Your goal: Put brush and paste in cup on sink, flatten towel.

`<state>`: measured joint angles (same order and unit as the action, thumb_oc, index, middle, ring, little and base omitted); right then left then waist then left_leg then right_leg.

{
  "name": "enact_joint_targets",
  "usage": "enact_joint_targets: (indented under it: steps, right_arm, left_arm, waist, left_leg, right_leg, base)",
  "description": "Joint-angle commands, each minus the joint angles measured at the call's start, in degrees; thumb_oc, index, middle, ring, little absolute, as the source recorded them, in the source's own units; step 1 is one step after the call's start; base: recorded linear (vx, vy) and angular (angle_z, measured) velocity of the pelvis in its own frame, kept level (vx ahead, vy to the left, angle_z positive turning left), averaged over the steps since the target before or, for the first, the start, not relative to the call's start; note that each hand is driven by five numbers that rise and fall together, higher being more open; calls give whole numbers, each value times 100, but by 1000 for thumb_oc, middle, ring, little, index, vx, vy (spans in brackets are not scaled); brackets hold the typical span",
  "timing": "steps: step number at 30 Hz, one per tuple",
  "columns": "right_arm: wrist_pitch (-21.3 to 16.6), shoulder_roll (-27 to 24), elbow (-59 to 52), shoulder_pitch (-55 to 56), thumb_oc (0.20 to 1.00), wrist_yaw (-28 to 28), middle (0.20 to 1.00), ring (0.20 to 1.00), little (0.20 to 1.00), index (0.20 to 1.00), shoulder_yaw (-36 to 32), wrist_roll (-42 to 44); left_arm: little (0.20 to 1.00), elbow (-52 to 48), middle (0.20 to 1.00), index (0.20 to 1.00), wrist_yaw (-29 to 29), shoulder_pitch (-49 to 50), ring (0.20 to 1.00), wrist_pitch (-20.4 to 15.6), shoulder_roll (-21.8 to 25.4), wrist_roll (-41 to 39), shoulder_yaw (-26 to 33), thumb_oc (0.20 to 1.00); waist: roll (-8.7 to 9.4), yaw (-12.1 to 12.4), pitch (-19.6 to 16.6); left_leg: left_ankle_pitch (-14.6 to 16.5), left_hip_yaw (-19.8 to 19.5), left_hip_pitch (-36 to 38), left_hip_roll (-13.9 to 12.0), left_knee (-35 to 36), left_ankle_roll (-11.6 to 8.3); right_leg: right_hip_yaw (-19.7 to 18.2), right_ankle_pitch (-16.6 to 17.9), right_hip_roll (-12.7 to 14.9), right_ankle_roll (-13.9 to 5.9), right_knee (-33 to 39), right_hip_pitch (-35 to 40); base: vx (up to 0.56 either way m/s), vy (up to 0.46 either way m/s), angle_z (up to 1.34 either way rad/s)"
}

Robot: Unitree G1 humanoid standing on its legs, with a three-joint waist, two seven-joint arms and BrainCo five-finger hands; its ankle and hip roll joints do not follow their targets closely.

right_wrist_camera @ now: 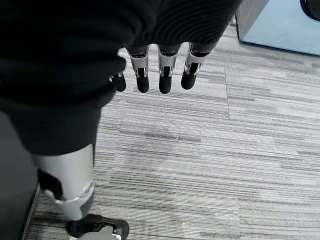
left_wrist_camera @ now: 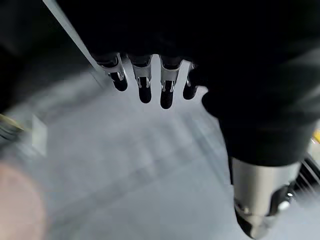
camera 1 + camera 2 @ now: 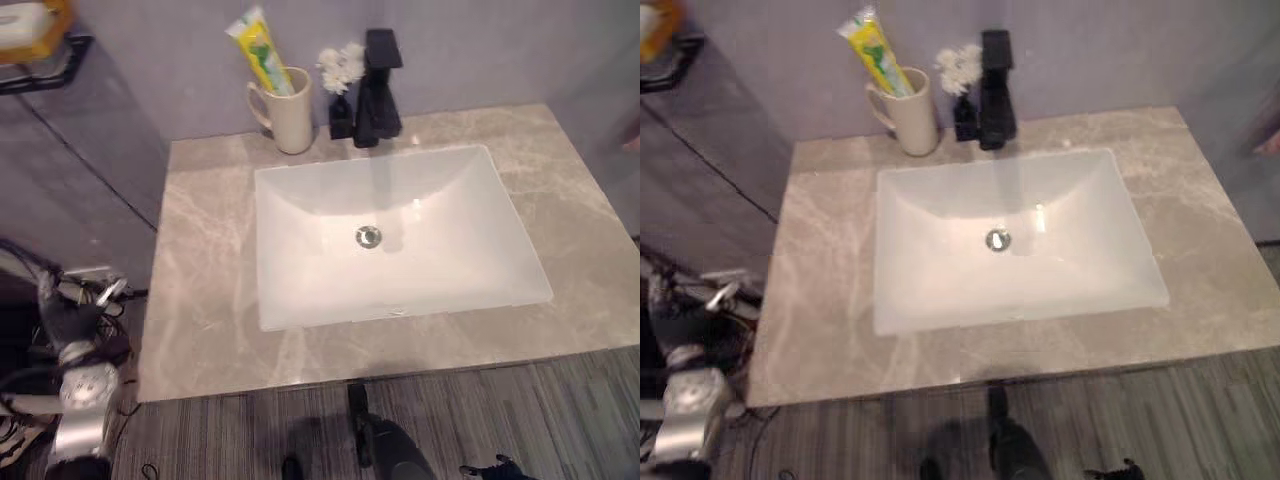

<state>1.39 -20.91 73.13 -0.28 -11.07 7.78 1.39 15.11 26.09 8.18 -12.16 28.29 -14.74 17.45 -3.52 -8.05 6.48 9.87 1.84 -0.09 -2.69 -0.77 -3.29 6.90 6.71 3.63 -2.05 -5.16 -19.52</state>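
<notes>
A cream cup (image 3: 287, 108) stands on the marble counter (image 3: 200, 270) behind the basin's far left corner. A yellow and green toothpaste tube (image 3: 260, 50) stands upright in it, cap end down. My left hand (image 2: 143, 82) points forward with straight fingers and nothing in it, in front of a grey surface. My right hand (image 1: 165, 75) hangs over striped carpet (image 1: 210, 150), fingers straight, thumb (image 1: 70, 185) apart, holding nothing.
A white rectangular basin (image 3: 300, 270) with a metal drain (image 3: 368, 236) is set into the counter. A black faucet (image 3: 377, 90) and a small vase of white flowers (image 3: 342, 68) stand behind it. A dark wall shelf (image 3: 40, 65) with a yellow item is at the far left.
</notes>
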Motion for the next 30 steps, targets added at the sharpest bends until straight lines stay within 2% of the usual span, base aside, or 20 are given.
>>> enact_joint_targets:
  steps: [1, 3, 5, 6, 8, 9, 13, 15, 16, 18, 19, 20, 21, 22, 23, 24, 26, 27, 29, 30]
  right_arm:
    - [80, 133, -155, -177, 1000, -42, 1000, 1000, 1000, 1000, -85, -56]
    - [150, 158, -316, -199, 1000, -55, 1000, 1000, 1000, 1000, -183, -14]
    - [221, 157, -420, -208, 1000, -42, 1000, 1000, 1000, 1000, -245, -62]
    - [224, 155, -426, -201, 1000, -42, 1000, 1000, 1000, 1000, -248, -63]
    - [291, 82, -633, -311, 1000, -7, 1000, 1000, 1000, 1000, -67, -299]
    - [292, 85, -633, -314, 1000, -6, 1000, 1000, 1000, 1000, -69, -300]
    - [185, 105, -298, -176, 1000, 42, 1000, 1000, 1000, 1000, 164, -401]
    - [171, 177, -72, -192, 1000, 43, 1000, 1000, 1000, 1000, 242, -490]
    - [25, 143, -156, -227, 1000, -135, 1000, 1000, 1000, 1000, 201, -488]
    - [-31, 152, -236, -233, 1000, -192, 1000, 1000, 1000, 1000, 95, -342]
    - [-118, 244, -466, -302, 1000, -261, 1000, 1000, 1000, 1000, -17, -68]
    - [-136, 242, -578, -303, 1000, -276, 1000, 1000, 1000, 1000, 10, -76]
    - [-132, 243, -587, -296, 1000, -276, 1000, 1000, 1000, 1000, 9, -77]
    - [-153, 249, -718, -313, 1000, -270, 1000, 1000, 1000, 1000, 125, -220]
    - [-137, 238, -725, -271, 1000, -286, 1000, 1000, 1000, 1000, 144, -290]
    - [-80, 198, -563, -116, 1000, -385, 1000, 1000, 1000, 1000, 15, -263]
    - [-53, 165, -488, -58, 1000, -431, 1000, 1000, 1000, 1000, -37, -260]
    - [-20, 83, -256, 105, 1000, -522, 1000, 1000, 1000, 1000, -201, -239]
    - [-4, 4, -171, 152, 1000, -545, 1000, 1000, 1000, 1000, -269, -180]
    - [8, -54, -94, 162, 1000, -551, 1000, 1000, 1000, 1000, -260, -179]
  left_arm:
    - [1000, 297, 1000, 1000, -94, -123, 1000, -38, 30, -174, 350, 1000]
    - [1000, 1176, 1000, 1000, -349, 74, 1000, 326, -87, -309, 199, 1000]
    - [1000, 1867, 1000, 1000, -724, 288, 1000, 634, -180, -138, -92, 1000]
    - [1000, 1875, 1000, 1000, -726, 286, 1000, 629, -179, -138, -96, 1000]
    - [1000, 3509, 1000, 1000, -1134, 175, 1000, 977, -391, 265, -715, 1000]
    - [1000, 3518, 1000, 1000, -1134, 168, 1000, 971, -388, 263, -716, 1000]
    - [1000, 5467, 1000, 1000, -1269, -415, 1000, 1247, -745, 1349, -1755, 1000]
    - [1000, 5753, 1000, 1000, -1333, -544, 1000, 1332, -798, 1789, -2083, 1000]
    - [1000, 5809, 1000, 1000, -1369, -662, 1000, 1291, -906, 2165, -2444, 1000]
    - [1000, 5901, 1000, 1000, -1316, -652, 1000, 1342, -920, 2219, -2429, 1000]
    - [1000, 6076, 1000, 1000, -1249, -637, 1000, 1416, -1009, 2291, -2389, 1000]
    - [1000, 6104, 1000, 1000, -1264, -626, 1000, 1418, -1038, 2375, -2393, 1000]
    - [1000, 6106, 1000, 1000, -1264, -624, 1000, 1416, -1037, 2377, -2394, 1000]
    - [1000, 6117, 1000, 1000, -1256, -646, 1000, 1434, -1037, 2445, -2320, 1000]
    - [1000, 6122, 1000, 1000, -1248, -642, 1000, 1455, -1053, 2513, -2328, 1000]
    - [1000, 5989, 1000, 1000, -1099, -781, 1000, 1475, -1055, 2665, -2443, 1000]
    - [1000, 5899, 1000, 1000, -1065, -844, 1000, 1461, -1054, 2675, -2489, 1000]
    - [1000, 5677, 1000, 1000, -998, -994, 1000, 1399, -1042, 2659, -2592, 1000]
    - [1000, 5495, 1000, 1000, -970, -1142, 1000, 1362, -1048, 2628, -2721, 1000]
    - [1000, 5379, 1000, 1000, -929, -1245, 1000, 1331, -1058, 2626, -2840, 1000]
  waist:
    - [266, -37, 268]
    - [307, -23, 353]
    - [352, -71, 370]
    - [351, -67, 369]
    - [224, -156, 520]
    - [243, -161, 512]
    - [172, -112, 356]
    - [211, 4, 243]
    - [277, 133, 132]
    - [279, 174, 97]
    - [314, 433, 18]
    - [374, 475, -9]
    - [376, 489, -8]
    - [404, 527, 8]
    - [405, 521, 10]
    - [395, 406, 37]
    - [381, 378, 61]
    - [374, 276, 110]
    - [391, 238, 181]
    - [422, 265, 237]
  left_leg:
    - [635, -97, 423, 773, -1003, 309]
    - [726, -61, 364, 889, -1098, 390]
    - [620, -3, 335, 996, -991, 422]
    - [617, -1, 341, 997, -982, 423]
    - [311, 130, 377, 961, -733, 458]
    - [287, 127, 366, 982, -721, 460]
    - [-407, 289, 249, 654, 33, 471]
    - [-582, 471, 129, 547, 130, 446]
    - [-752, 868, -23, 412, 232, 429]
    - [-817, 1050, -80, 347, 290, 418]
    - [-855, 1729, -164, 166, 378, 353]
    - [-815, 1970, -194, 164, 359, 370]
    - [-807, 1984, -189, 162, 352, 370]
    - [-855, 2429, -249, 40, 240, 310]
    - [-841, 2532, -260, -25, 125, 279]
    - [-915, 2730, -400, -188, -97, 153]
    - [-953, 2769, -437, -254, -184, 104]
    - [-945, 2780, -504, -385, -403, 49]
    - [-861, 2673, -592, -479, -713, 11]
    - [-785, 2368, -689, -447, -931, 7]
  right_leg:
    - [-456, 757, 753, -924, 371, -40]
    - [-428, 972, 858, -1006, 542, 101]
    - [-418, 1125, 943, -1081, 656, 103]
    - [-420, 1126, 943, -1082, 658, 105]
    - [-250, 983, 753, -1058, 385, 40]
    - [-257, 991, 774, -1059, 383, 23]
    - [-52, -253, 131, -715, -923, 376]
    - [134, -572, 74, -650, -1090, 678]
    - [249, -855, 85, -646, -1089, 1120]
    - [332, -904, 121, -650, -1038, 1224]
    - [1267, -918, 555, -769, -937, 1598]
    - [1442, -889, 597, -818, -770, 1739]
    - [1428, -881, 593, -820, -756, 1746]
    - [1633, -918, 558, -817, -425, 1727]
    - [1501, -981, 470, -773, -284, 1759]
    - [1094, -1059, 188, -663, 201, 1887]
    - [988, -1054, 124, -625, 284, 1890]
    - [808, -1062, 5, -556, 424, 1921]
    - [658, -1078, -68, -495, 485, 1952]
    - [534, -1097, -102, -455, 466, 1940]
  base:
    - [-234, 287, 22]
    - [-195, 283, 31]
    - [-146, 216, 9]
    - [-179, 238, -26]
    - [-196, 252, -34]
    - [-177, 174, -22]
    - [-203, 112, -46]
    - [-227, -38, -81]
    - [-227, -70, -105]
    - [-220, -77, -158]
    - [-256, -114, -148]
    - [-192, -102, -186]
    - [-141, -146, -220]
    - [-105, -181, -327]
    - [-181, -388, -267]
    - [-109, -338, -187]
    - [-56, -247, -70]
    - [-5, -203, -38]
    - [-7, -219, -27]
    - [12, -163, -71]
